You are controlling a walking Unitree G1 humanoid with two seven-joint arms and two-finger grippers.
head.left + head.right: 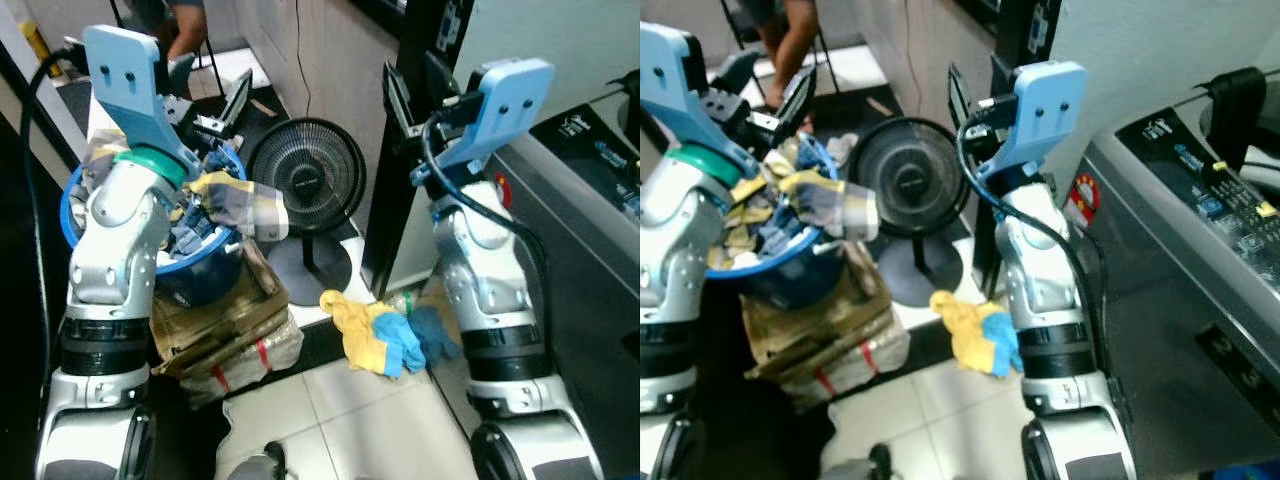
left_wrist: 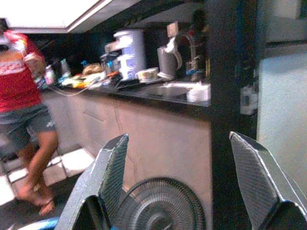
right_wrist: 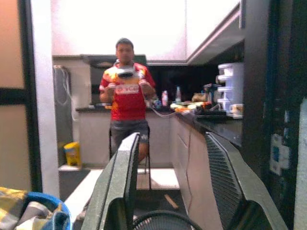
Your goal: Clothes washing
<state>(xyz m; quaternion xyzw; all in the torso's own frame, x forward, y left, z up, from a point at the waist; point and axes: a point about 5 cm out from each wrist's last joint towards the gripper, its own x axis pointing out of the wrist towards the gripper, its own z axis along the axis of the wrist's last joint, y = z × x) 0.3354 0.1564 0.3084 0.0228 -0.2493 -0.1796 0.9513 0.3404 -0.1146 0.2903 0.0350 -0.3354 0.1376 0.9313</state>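
A blue laundry basket (image 1: 205, 278) heaped with clothes (image 1: 195, 225) sits on a stack of cardboard at my left. A plaid garment (image 1: 252, 207) hangs over its rim. On the floor tiles lies a yellow and blue cloth (image 1: 372, 332). My left gripper (image 1: 210, 95) is raised above the basket, open and holding nothing; the left wrist view has its fingers (image 2: 108, 179) spread either side of a fan. My right gripper (image 1: 415, 88) is held up to the right of the fan, open too, with its fingers (image 3: 119, 187) apart. The washing machine (image 1: 1200, 250) stands at my right.
A black floor fan (image 1: 306, 182) stands between the basket and a dark pillar (image 1: 425, 40). The cardboard stack (image 1: 232, 330) is bound with red tape. A person (image 3: 126, 103) in a red shirt sits further back by a kitchen counter (image 2: 144, 93).
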